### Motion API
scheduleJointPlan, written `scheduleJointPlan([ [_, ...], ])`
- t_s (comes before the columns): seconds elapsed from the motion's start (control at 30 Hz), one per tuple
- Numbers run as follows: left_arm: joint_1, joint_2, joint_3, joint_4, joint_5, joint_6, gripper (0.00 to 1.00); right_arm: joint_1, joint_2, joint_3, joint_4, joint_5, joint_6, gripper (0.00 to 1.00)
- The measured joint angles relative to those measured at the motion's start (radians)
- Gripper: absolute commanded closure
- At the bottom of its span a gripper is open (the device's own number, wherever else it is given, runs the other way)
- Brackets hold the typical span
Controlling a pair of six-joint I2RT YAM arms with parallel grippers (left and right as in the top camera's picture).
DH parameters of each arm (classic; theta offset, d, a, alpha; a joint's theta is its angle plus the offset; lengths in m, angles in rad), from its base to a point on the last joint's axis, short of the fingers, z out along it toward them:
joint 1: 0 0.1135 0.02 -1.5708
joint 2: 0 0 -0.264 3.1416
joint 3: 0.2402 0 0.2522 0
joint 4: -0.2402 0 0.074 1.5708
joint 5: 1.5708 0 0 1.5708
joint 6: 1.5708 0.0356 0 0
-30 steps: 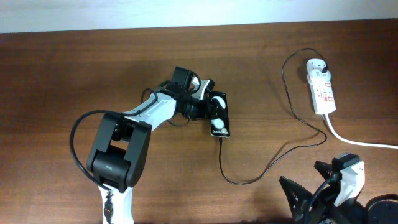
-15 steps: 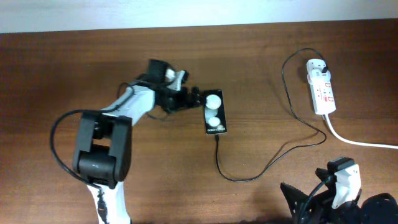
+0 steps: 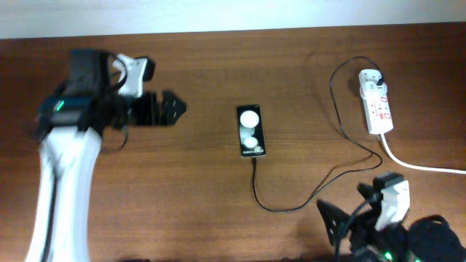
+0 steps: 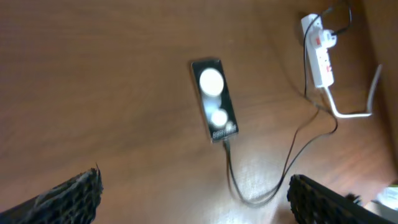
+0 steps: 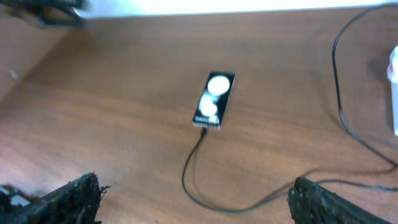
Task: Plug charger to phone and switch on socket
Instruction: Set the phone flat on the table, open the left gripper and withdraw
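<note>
The black phone [image 3: 251, 131] lies flat mid-table, face up with two white spots; it also shows in the left wrist view [image 4: 214, 99] and the right wrist view [image 5: 213, 99]. The thin black charger cable [image 3: 280, 210] meets the phone's near end, loops right and runs up to a black plug [image 3: 380, 76] in the white socket strip [image 3: 376, 103]. My left gripper [image 3: 177, 108] is open and empty, well left of the phone. My right gripper [image 3: 348, 205] is open and empty at the front right, near the cable loop.
The socket's thick white cord [image 3: 415, 166] runs off the right edge. The table's far edge meets a white wall at the top. Bare brown wood lies between the left gripper and the phone.
My left gripper has let go of the phone and pulled far back to the left. The phone now lies straight with the cable at its end. The right arm has shifted slightly left.
</note>
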Motion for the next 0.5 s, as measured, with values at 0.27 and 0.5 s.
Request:
scheduleJointPlan([
  [0.27, 0.001, -0.645, -0.001, -0.388, -0.346, 0.011, 0.01, 0.000, 0.257, -0.299, 0.317, 0.066, 0.140, 0.31],
  [0.5, 0.001, -0.956, -0.002, -0.591, -0.379, 0.011, 0.01, -0.410, 0.782, -0.062, 0.122, 0.117, 0.193, 0.96],
])
